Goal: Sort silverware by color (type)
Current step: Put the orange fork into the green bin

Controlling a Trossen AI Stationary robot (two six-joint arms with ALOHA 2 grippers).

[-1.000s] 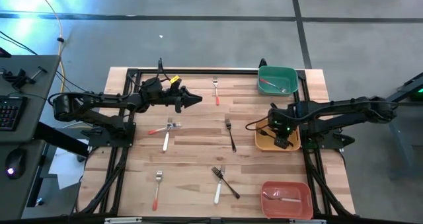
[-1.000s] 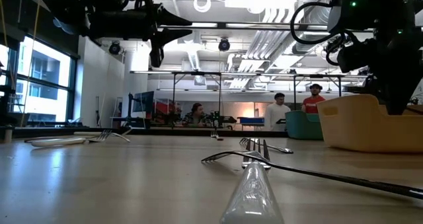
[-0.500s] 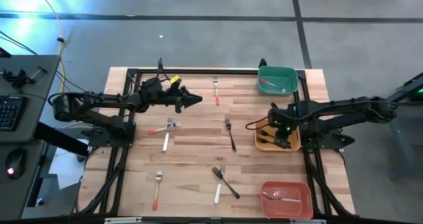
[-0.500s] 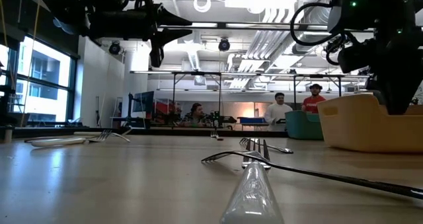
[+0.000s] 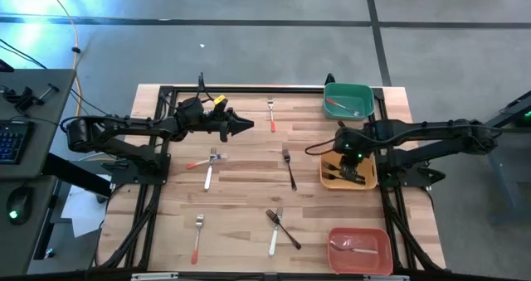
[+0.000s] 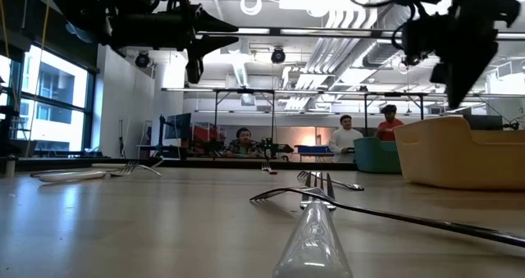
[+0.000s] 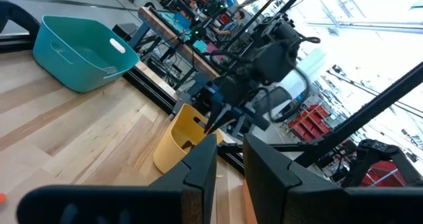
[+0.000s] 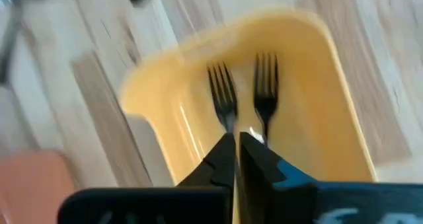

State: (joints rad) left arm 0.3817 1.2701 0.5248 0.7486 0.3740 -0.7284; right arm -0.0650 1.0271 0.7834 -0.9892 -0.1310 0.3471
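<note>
At about 10 o'clock on the wooden table point(image 5: 241, 198) we see the left gripper point(image 5: 246, 126) hanging in the air with its fingers slightly apart and holding nothing. Below it the silverware lies loose on the boards: a red-handled fork point(image 5: 202, 161) crossing a white-handled fork point(image 5: 209, 173), another red fork point(image 5: 197, 237) toward 7 o'clock, one more red fork point(image 5: 271, 114) near 12 o'clock, a black-handled fork point(image 5: 289, 168) at the centre, and a white fork crossed with a black fork point(image 5: 280, 228) toward 6 o'clock. Moving right, the green bin point(image 5: 348, 100) at 1 o'clock holds a red-handled utensil. At 3 o'clock the yellow bin point(image 8: 317, 105) holds two black forks point(image 8: 225, 95) side by side, tines pointing the same way. The right gripper point(image 8: 236, 145) hovers just above that yellow bin, fingers closed and empty. At 5 o'clock the red bin point(image 5: 359, 249) holds a white-handled utensil.
</note>
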